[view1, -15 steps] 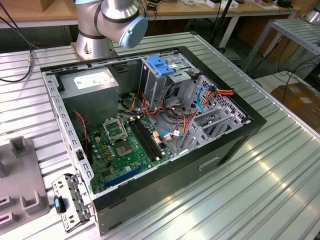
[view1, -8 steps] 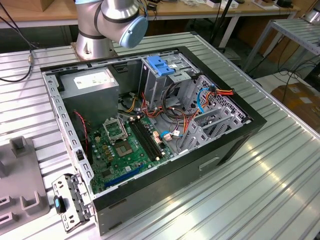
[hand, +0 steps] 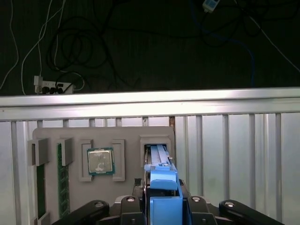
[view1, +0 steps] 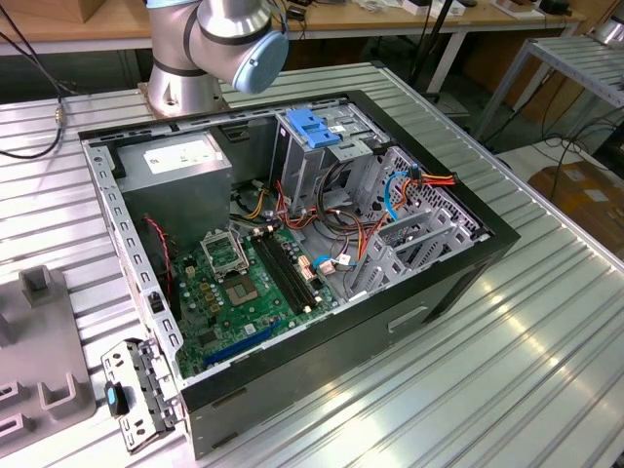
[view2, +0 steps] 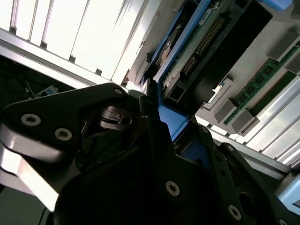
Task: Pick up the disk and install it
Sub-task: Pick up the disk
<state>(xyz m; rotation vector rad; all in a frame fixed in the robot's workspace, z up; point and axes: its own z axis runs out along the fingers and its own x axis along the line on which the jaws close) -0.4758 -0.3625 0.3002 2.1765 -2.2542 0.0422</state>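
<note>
Our end effector [hand: 162, 200] is clamped on the disk [hand: 161, 174]. In the first wrist view we see its black fingers [hand: 188, 208] pressing on either side of the blue rail, with the disk edge-on between them. The disk's far end reaches an open slot in a grey tray [hand: 131, 133]; we cannot tell whether it sits in the slot or hangs clear of it. In the second wrist view we see the disk's green circuit board and black body running away from the grip, framed by the blue rails.

Beside the slot the tray holds a square processor chip [hand: 100, 161] in its own recess, and green memory sticks [hand: 61, 183] beyond that. The tray lies on the ribbed metal bench [hand: 234, 154].

In the exterior view we see the arm [view1: 219, 39] rising from the bench. An open computer case [view1: 468, 263] lies just beside it, holding a motherboard [view1: 234, 292], a grey metal box [view1: 180, 166] and a blue latch [view1: 310, 127] atop a grey cage [view1: 312, 175].
</note>
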